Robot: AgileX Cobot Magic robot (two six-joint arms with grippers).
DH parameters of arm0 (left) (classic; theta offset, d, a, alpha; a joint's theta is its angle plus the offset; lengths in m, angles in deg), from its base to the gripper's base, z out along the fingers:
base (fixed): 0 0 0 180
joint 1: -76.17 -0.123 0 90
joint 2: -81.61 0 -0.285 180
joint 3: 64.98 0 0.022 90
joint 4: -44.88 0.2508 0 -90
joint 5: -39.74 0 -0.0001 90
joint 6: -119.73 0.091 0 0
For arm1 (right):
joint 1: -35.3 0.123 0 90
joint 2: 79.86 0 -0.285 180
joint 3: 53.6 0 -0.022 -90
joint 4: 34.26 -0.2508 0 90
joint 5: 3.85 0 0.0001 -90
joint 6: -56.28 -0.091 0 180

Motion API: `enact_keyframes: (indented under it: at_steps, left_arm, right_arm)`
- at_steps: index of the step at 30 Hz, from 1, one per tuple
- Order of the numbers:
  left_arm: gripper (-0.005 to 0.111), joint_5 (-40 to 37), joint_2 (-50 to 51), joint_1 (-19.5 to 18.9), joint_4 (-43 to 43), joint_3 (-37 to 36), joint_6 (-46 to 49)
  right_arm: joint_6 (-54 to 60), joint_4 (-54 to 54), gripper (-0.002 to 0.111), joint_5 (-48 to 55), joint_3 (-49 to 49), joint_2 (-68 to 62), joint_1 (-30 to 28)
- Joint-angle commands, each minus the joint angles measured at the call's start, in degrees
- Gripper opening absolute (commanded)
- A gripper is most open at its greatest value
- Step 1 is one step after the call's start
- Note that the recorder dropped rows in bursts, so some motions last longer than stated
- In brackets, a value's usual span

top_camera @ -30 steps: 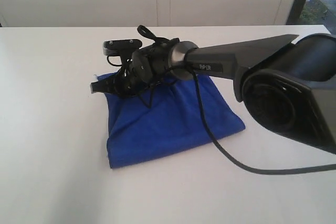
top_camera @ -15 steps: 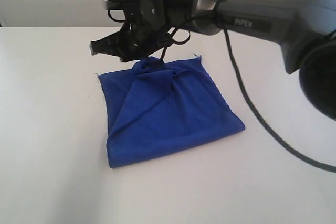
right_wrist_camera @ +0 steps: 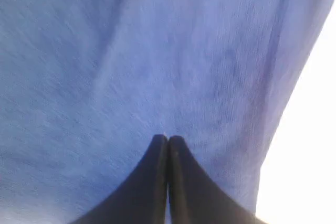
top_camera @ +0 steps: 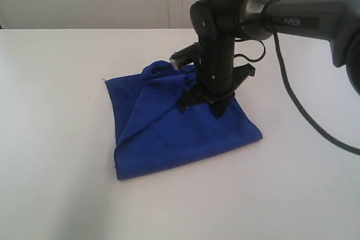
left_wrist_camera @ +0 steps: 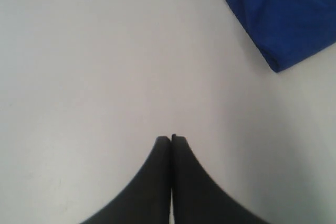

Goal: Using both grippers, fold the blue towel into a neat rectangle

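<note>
1. Exterior view: the towel (top_camera: pixel 163 139) lies spread out, roughly square, in the middle of the white table (top_camera: pixel 50 111). It has a bunched ridge at its far edge and a diagonal crease.
2. The right gripper (top_camera: pixel 218 107) points down over the towel's far right part, fingers pressed together and pinching nothing. Whether the tip touches the cloth I cannot tell.
3. Right wrist view: blue cloth fills nearly everything behind the closed tips.
4. Left wrist view: the left gripper (left_wrist_camera: pixel 171 138), fingers pressed together and empty, is over bare table, apart from a towel corner.
5. A black cable (top_camera: pixel 304 116) hangs from the right arm.
</note>
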Motion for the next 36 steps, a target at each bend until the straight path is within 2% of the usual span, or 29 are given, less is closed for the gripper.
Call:
enact_keyframes:
  at_steps: [1,17,25,32,36]
  left_arm:
    - [0.000,-0.3,-0.4,-0.2,-0.3,-0.4,0.2]
    - [0.000,-0.3,-0.4,-0.2,-0.3,-0.4,0.2]
    - [0.000,-0.3,-0.4,-0.2,-0.3,-0.4,0.2]
    - [0.000,-0.3,-0.4,-0.2,-0.3,-0.4,0.2]
    - [0.000,-0.3,-0.4,-0.2,-0.3,-0.4,0.2]
  right_arm:
    - [0.4,0.3,0.000,-2.7,4.9,0.3,-1.7]
    - [-0.3,-3.1,0.000,-3.0,20.8,2.0,-2.7]
    - [-1.5,-7.4,0.000,-11.1,27.2,14.1,-2.7]
    - [-1.3,-7.4,0.000,-19.7,27.2,26.4,-2.7]
    - [-1.3,-7.4,0.000,-25.5,27.2,27.7,-2.7]
